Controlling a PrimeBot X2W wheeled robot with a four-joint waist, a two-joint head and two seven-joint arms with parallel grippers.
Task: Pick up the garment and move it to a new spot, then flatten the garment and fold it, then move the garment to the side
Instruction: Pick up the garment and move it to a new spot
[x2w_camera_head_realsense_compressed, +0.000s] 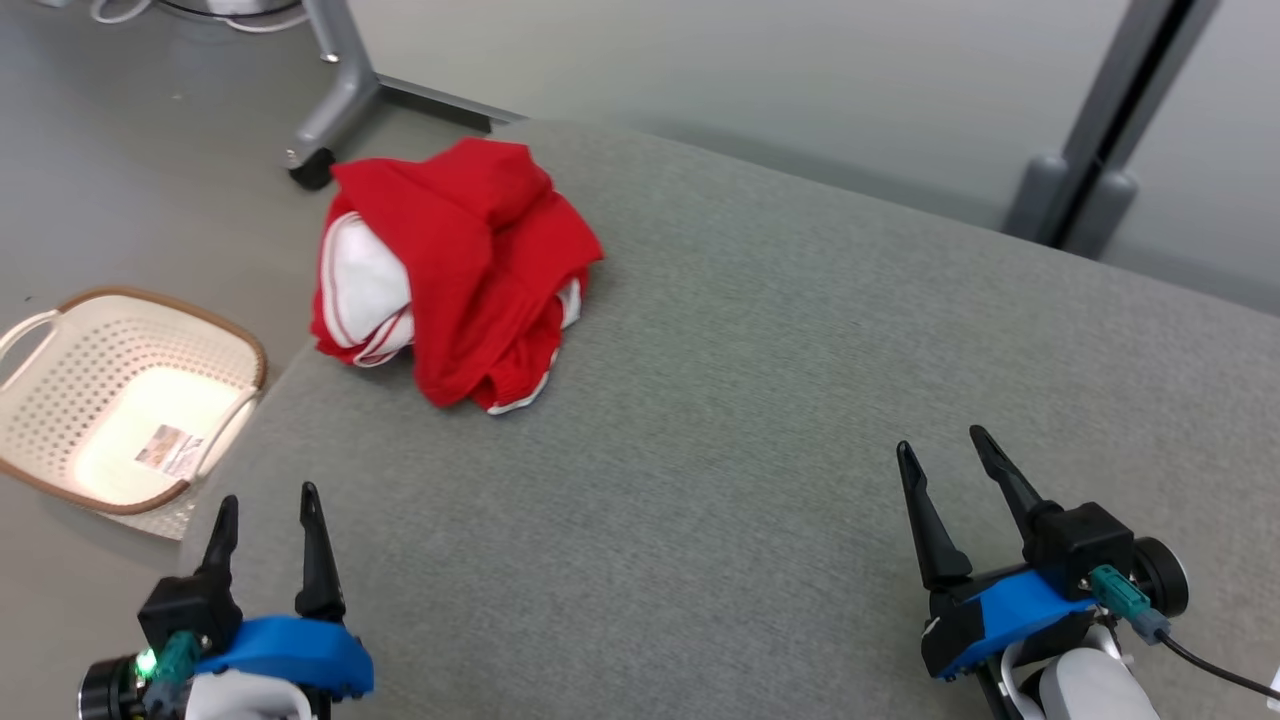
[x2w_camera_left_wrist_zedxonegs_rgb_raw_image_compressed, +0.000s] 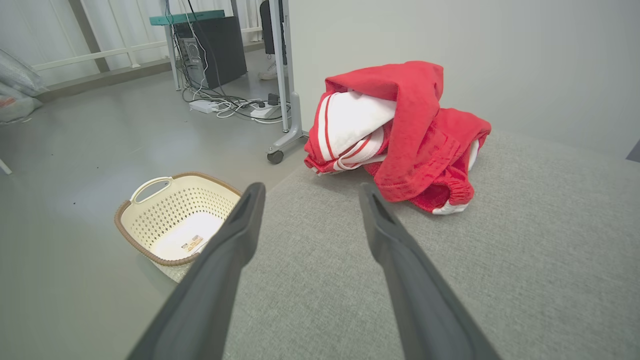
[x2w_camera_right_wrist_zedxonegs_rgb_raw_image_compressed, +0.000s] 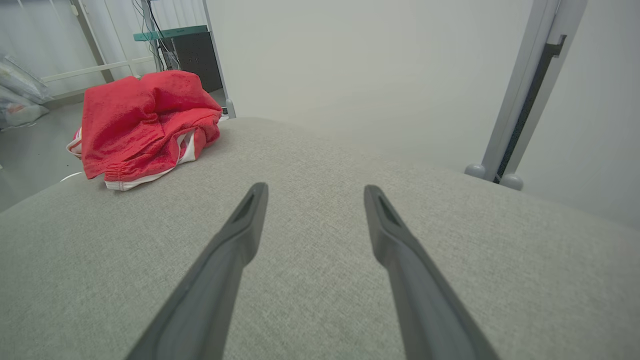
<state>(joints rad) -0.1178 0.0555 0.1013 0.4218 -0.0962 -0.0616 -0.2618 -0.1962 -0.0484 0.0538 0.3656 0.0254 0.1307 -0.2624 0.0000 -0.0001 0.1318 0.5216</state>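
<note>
A crumpled red garment (x2w_camera_head_realsense_compressed: 455, 265) with white lining and white trim lies in a heap near the far left corner of the grey fabric surface (x2w_camera_head_realsense_compressed: 760, 400). In the left wrist view the garment (x2w_camera_left_wrist_zedxonegs_rgb_raw_image_compressed: 400, 135) sits ahead and to the right of my fingers; in the right wrist view the garment (x2w_camera_right_wrist_zedxonegs_rgb_raw_image_compressed: 142, 125) is far off to the upper left. My left gripper (x2w_camera_head_realsense_compressed: 268, 508) hovers open at the near left edge, well short of the heap. My right gripper (x2w_camera_head_realsense_compressed: 945, 445) is open at the near right, nothing between its fingers.
A cream perforated laundry basket (x2w_camera_head_realsense_compressed: 120, 400) with a brown rim stands on the floor left of the surface, also shown as the basket (x2w_camera_left_wrist_zedxonegs_rgb_raw_image_compressed: 175, 220). A grey wheeled stand leg (x2w_camera_head_realsense_compressed: 335, 110) is behind the garment, cables and a computer (x2w_camera_left_wrist_zedxonegs_rgb_raw_image_compressed: 215, 55) beyond. A grey post (x2w_camera_head_realsense_compressed: 1100, 160) rises at the far right.
</note>
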